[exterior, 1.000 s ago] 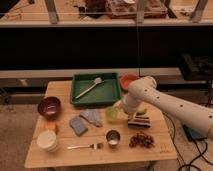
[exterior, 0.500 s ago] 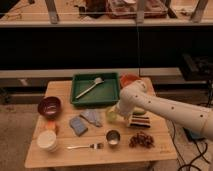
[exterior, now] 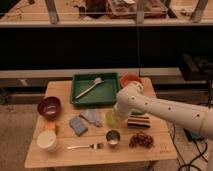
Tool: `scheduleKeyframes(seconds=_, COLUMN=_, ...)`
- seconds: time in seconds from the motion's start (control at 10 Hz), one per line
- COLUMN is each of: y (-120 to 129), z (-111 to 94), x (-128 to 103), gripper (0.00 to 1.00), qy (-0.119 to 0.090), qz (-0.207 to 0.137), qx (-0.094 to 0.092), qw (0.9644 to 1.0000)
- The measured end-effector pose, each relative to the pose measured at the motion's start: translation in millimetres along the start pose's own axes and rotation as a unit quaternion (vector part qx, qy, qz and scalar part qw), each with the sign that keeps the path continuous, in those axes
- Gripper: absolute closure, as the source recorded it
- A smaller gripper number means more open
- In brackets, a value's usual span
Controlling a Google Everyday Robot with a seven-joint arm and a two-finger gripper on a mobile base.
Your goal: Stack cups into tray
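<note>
Dim, warm light on table [exterior: 161, 148]; background dark; soft shadows, apparently overhead source.

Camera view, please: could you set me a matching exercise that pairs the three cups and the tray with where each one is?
Things:
1. steel cup
2. cream-white cup
3. pale green cup
4. tray

Places:
A. at the gripper, in the middle of the table
B. at the back of the table, holding a pale utensil
C. front left corner of the table
D. near the front edge, just right of the fork

Pairs: 1-D, 2-C, 3-A, 4-B.
</note>
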Motion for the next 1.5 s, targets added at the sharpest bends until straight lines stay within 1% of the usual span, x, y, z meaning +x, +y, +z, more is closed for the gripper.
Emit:
scheduleKeyframes(seconds=0.1, y=0.1, z=-7.2, x=3.2, gripper=0.84, qy=0.007, qz=0.016, qx=0.001, qw=0.9998)
scheduleKeyframes(seconds=0.2, y=0.3, z=-14.4, x=4.2, gripper=0.84, qy=0.011, qz=0.025, qx=-0.001, qw=0.9996)
scheduleKeyframes(seconds=0.3, y=0.8, z=-25.3, x=4.4, gripper=0.84, qy=0.013, qz=0.03, qx=0.0, qw=0.9995)
scheduleKeyframes(seconds=0.4, y=3.7, z=-40.4, x=1.1, gripper=0.84, qy=0.014, qz=0.033, qx=0.0, qw=0.9993)
scheduleKeyframes(seconds=0.5, y=9.8, z=-60.5, x=-7.9, gripper=0.84, qy=0.017, qz=0.033, qx=0.005, qw=0.9993)
scheduleKeyframes(seconds=0.6, y=18.1, z=-75.0, x=-19.7, gripper=0.84, qy=0.018, qz=0.03, qx=0.011, qw=0.9993)
scheduleKeyframes(seconds=0.9, y=45.8, z=-112.8, x=-51.7, gripper=0.84, qy=0.015, qz=0.022, qx=0.034, qw=0.9991)
scheduleKeyframes(seconds=1.1, y=52.9, z=-122.1, x=-64.0, gripper=0.84, qy=0.008, qz=0.012, qx=0.043, qw=0.999)
scheduleKeyframes(seconds=1.3, y=55.5, z=-122.6, x=-69.4, gripper=0.84, qy=0.001, qz=0.004, qx=0.047, qw=0.9989)
scheduleKeyframes(seconds=1.4, y=55.6, z=-120.9, x=-74.9, gripper=0.84, qy=0.0, qz=-0.008, qx=0.043, qw=0.999)
scheduleKeyframes(seconds=1.5, y=54.8, z=-117.7, x=-82.8, gripper=0.84, qy=0.0, qz=-0.034, qx=0.036, qw=0.9988)
